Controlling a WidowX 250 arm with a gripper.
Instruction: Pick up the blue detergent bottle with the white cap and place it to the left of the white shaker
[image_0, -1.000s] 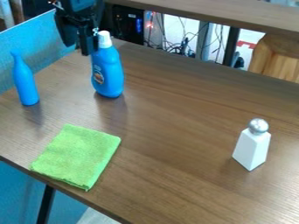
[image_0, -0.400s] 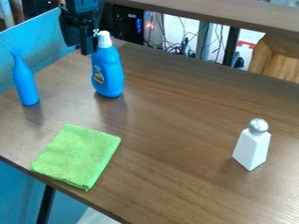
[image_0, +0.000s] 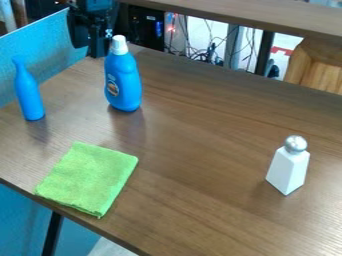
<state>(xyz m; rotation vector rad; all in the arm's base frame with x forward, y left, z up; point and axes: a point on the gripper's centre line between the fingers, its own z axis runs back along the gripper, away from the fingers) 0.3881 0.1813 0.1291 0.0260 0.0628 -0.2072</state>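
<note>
Camera view — gripper (image_0: 89, 50) hangs near white-capped bottle (image_0: 123, 82) (blue), green cloth (image_0: 88, 178) well apart.

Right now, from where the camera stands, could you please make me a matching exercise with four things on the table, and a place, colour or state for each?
Things
1. capped bottle
2. slim bottle
3. cloth
4. shaker

Descriptions
A. white body, silvery top
B. farthest left of the four in the picture
C. green, lying flat
D. upright, nearest the gripper

Right pairs: 1-D, 2-B, 3-C, 4-A
</note>
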